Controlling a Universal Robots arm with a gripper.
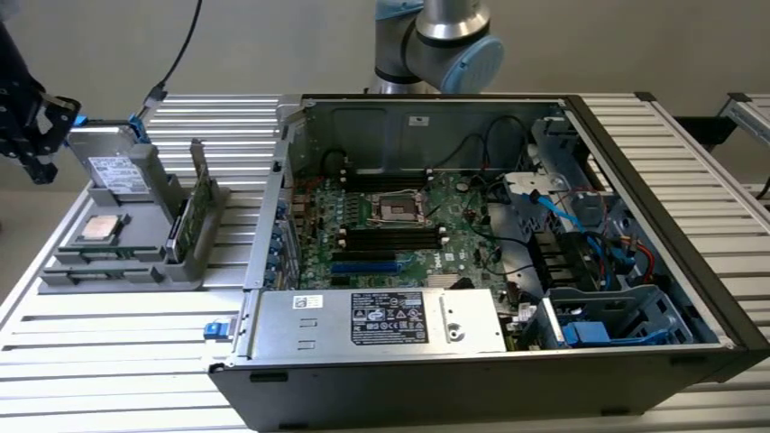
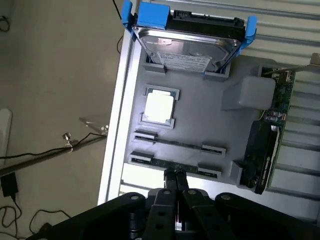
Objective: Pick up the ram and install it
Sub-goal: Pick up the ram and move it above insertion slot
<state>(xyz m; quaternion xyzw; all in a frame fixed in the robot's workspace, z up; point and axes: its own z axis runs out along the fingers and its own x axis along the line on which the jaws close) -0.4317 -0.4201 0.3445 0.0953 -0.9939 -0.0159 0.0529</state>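
Black gripper (image 2: 174, 173), jaws pressed shut on nothing, hangs right over the long thin green ram stick (image 2: 156, 162); the stick sits on edge in the grey plastic tray (image 2: 200, 120), at the exterior view's left.

We see a plain, pale wall (image 1: 241, 45) behind the work area, unmarked and evenly lit. A thin black cable (image 1: 183, 45) hangs down in front of it. The work surface is a table (image 1: 108, 361) of parallel, silvery metal slats that catch a soft sheen. Near the exterior view's right edge we see part of a second slatted table (image 1: 752, 113). In the wrist view we look past the table's edge to a smooth beige floor (image 2: 50, 60) (matte, with no hard shadows on it). On the floor lie thin dark cables (image 2: 30, 156), a small black box (image 2: 9, 184) and a white object (image 2: 3, 132) cut off by the frame.
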